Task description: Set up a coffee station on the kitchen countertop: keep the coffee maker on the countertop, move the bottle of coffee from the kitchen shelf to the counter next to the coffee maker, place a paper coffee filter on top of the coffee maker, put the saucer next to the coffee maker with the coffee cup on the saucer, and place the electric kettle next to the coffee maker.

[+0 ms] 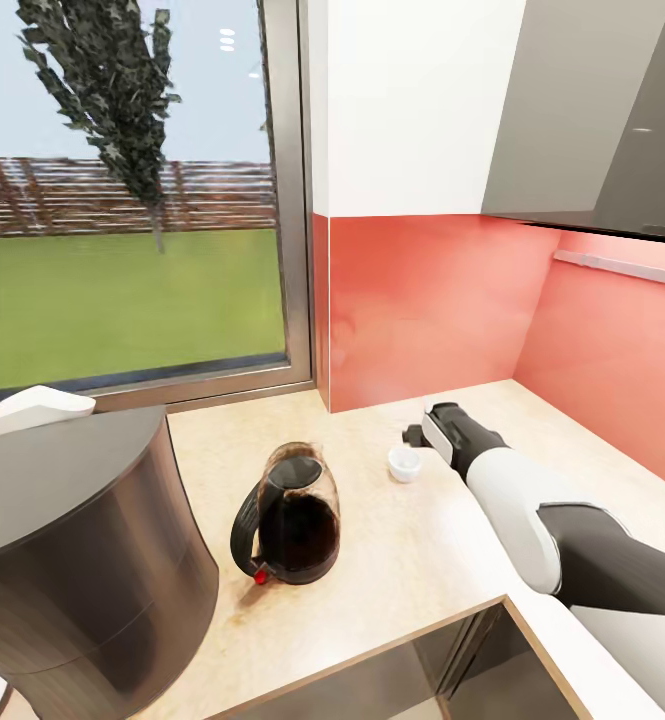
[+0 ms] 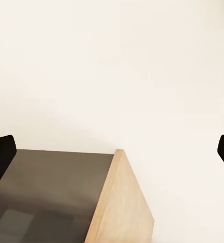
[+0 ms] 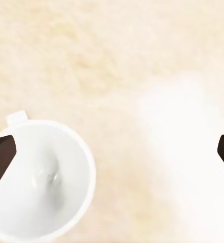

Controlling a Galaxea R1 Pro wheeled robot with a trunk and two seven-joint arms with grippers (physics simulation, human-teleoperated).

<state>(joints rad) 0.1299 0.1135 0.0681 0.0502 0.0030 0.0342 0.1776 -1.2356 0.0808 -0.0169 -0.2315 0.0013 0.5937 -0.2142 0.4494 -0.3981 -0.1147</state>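
Nearest my head camera stands the dark, matte, drum-shaped coffee maker (image 1: 72, 560), with a white folded piece, probably the paper filter (image 1: 37, 408), resting at its far rim. Just beyond it on the pale, speckled stone-look surface (image 1: 422, 560) sits the electric kettle (image 1: 290, 512), a glossy dark glass bulb with a black handle turned toward the coffee maker. Farther out from the coffee maker, past the kettle, is the coffee cup (image 1: 405, 463): small, white, smooth, round, upright and empty. My right hand (image 1: 419, 432) hovers just to the right of it, pointing down. In the right wrist view the cup (image 3: 38, 179) lies off toward one finger (image 3: 0, 159) rather than centred between the pair, its small handle tab at the rim; the fingers stand wide apart, holding nothing. I judge that the hand must shift sideways toward the cup before closing. In the left wrist view my left hand (image 2: 112, 152) is likewise spread wide, over a wood-edged panel (image 2: 124, 202) well away from the cup.
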